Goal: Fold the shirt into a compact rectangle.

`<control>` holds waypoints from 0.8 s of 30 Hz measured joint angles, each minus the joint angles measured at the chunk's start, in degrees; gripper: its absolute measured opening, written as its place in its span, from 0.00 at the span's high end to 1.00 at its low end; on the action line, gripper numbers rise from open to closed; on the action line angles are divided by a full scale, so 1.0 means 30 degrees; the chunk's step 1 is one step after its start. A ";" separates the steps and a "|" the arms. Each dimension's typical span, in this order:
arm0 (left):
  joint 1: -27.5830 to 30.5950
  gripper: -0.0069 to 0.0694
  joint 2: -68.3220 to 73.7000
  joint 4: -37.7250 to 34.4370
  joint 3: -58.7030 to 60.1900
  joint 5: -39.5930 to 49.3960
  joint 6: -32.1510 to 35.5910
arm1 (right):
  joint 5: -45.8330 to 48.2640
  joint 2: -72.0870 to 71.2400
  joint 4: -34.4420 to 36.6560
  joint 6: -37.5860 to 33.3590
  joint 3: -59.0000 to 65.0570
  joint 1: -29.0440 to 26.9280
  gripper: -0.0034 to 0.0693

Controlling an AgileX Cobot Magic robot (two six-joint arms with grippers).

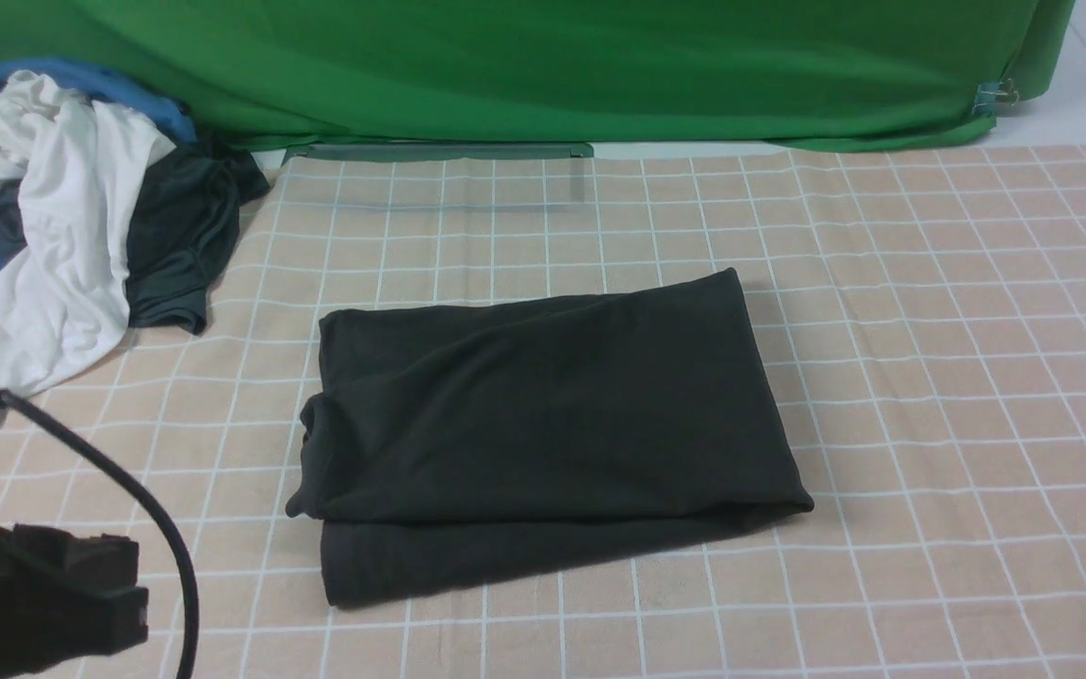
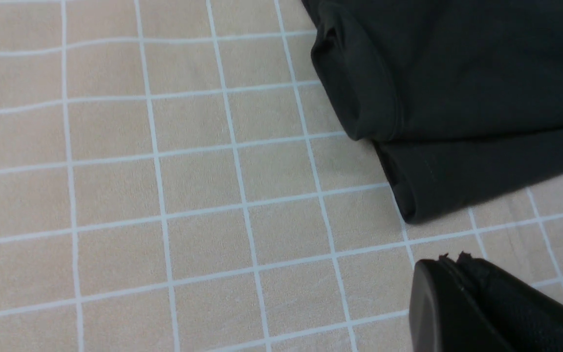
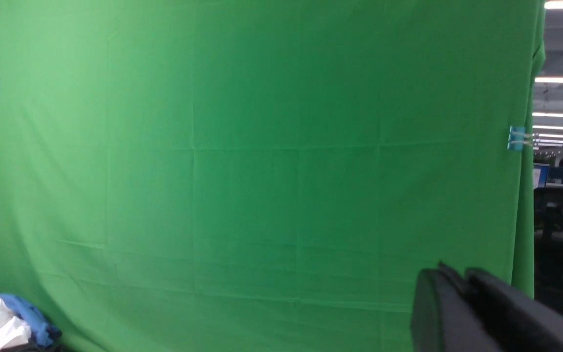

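Front view: the black shirt [image 1: 543,434] lies folded into a rough rectangle in the middle of my checked table cover [image 1: 929,377]. A pile of other clothes [image 1: 62,226] sits at the far left. My left arm shows low at the left edge.

Left wrist view: my left gripper [image 2: 450,261] hovers above the cloth near the shirt's [image 2: 457,98] corner, pressed closed, empty.

Right wrist view: my right gripper [image 3: 452,274] is raised, facing the green backdrop [image 3: 262,161]; its tips look nearly together, holding nothing.

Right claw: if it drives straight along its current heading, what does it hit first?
Likely the green backdrop: the right claw points level at it, with nothing visible between. Depth is unclear, so I can't say how far off. It holds nothing.
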 joint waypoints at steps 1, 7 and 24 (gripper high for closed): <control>0.0000 0.89 -0.0184 -0.0069 0.0399 -0.0560 0.0000 | 0.0000 0.0000 0.0000 0.0000 0.0000 0.0000 0.77; 0.0000 0.89 -0.0997 -0.0411 0.0908 -0.2891 0.0000 | 0.0037 0.0000 0.0000 0.0000 0.0022 0.0000 0.71; 0.0000 0.89 -0.1107 -0.0146 0.0966 -0.6128 0.0390 | 0.0114 0.0000 -0.0012 0.0018 0.0022 0.0000 0.67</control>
